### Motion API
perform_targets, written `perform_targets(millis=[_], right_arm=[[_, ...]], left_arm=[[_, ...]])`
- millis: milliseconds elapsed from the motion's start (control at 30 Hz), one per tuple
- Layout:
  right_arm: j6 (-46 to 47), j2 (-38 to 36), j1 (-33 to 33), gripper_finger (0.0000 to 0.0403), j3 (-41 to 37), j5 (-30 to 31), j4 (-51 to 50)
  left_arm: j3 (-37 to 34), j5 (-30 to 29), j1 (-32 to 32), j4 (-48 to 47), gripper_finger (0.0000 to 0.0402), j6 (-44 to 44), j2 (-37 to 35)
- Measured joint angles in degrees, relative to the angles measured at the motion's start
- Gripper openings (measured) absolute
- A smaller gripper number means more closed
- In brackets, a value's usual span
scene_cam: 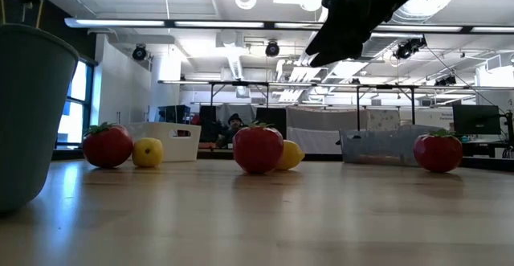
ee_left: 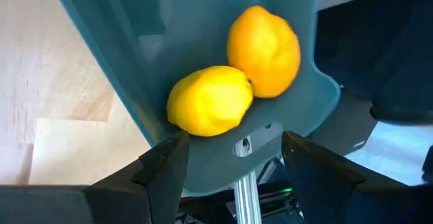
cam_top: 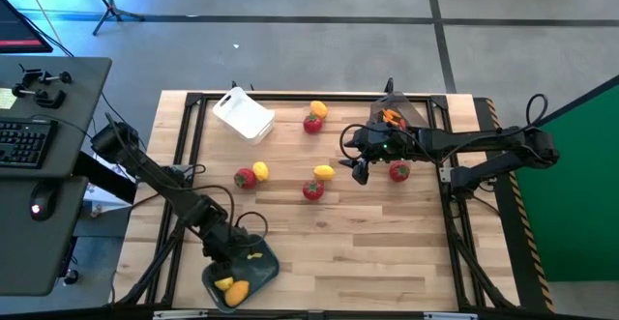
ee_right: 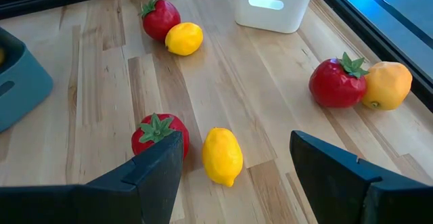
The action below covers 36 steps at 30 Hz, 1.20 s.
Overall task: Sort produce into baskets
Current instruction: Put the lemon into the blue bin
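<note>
1. Four red fruits with green tops lie on the wooden surface [cam_top: 387, 252]: one [cam_top: 246, 177] left of centre, one [cam_top: 312, 190] at centre, one [cam_top: 312, 123] toward the far edge, and one [cam_top: 398, 172] on the right.
2. Three yellow-orange fruits lie loose, each just beside a red one: one [cam_top: 260, 170] by the left red fruit, one [cam_top: 324, 172] just above the centre red fruit, one [cam_top: 318, 109] by the far red fruit.
3. Two more yellow-orange fruits [ee_left: 211, 101] [ee_left: 264, 50] sit touching each other inside the grey-blue basket [cam_top: 261, 272], which stands at the near left edge of the surface; a small yellowish speck also shows in it in the high view, too small to identify.
4. The white basket [cam_top: 244, 114] stands at the far left, tilted on the diagonal.
5. The dark see-through basket [cam_top: 406, 110] stands at the far right, with thin orange-red pieces [cam_top: 391, 118] inside.
6. The left gripper [cam_top: 229, 252] hangs over the grey-blue basket's edge, its fingers [ee_left: 166, 163] spread wide on either side of the basket's end wall, gripping nothing.
7. The right gripper [cam_top: 360, 170] hovers above the surface between the centre yellow fruit and the right red fruit, its fingers [ee_right: 152, 166] wide apart and empty.
</note>
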Motion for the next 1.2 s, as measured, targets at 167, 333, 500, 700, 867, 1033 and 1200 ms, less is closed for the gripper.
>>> perform_targets(millis=[167, 333, 500, 700, 867, 1033, 1200], right_arm=[[0.1, 0.0, 0.0, 0.0261, 0.0, -0.1, 0.0], [4.1, 0.8, 0.0, 0.0261, 0.0, -3.4, 0.0], [5.6, 5.0, 0.5, 0.0261, 0.0, -6.5, 0.0], [6.5, 11.0, 1.5, 0.0261, 0.0, -6.5, 3.0], [6.5, 12.8, 1.7, 0.0261, 0.0, -4.8, 4.6], [7.1, 12.5, 1.7, 0.0251, 0.0, -4.6, 4.7], [8.2, 12.5, 1.7, 0.0217, 0.0, -4.7, 4.6]], left_arm=[[0.0, -0.1, 0.9, -2.0, 0.0184, 4.1, -4.7], [0.0, -1.2, 4.7, -5.4, 0.0117, 7.3, -12.7], [0.1, -3.0, 10.9, -5.6, 0.0048, 13.0, -19.1], [0.1, -7.1, 18.8, -5.5, 0.0004, 19.8, -22.0], [-0.1, -7.9, 24.8, -2.9, 0.0001, 27.3, -22.1], [-7.0, -4.6, 30.6, 9.9, 0.0000, 29.4, -23.8], [-16.1, -3.7, 35.8, 24.4, 0.0000, 29.4, -25.8]])
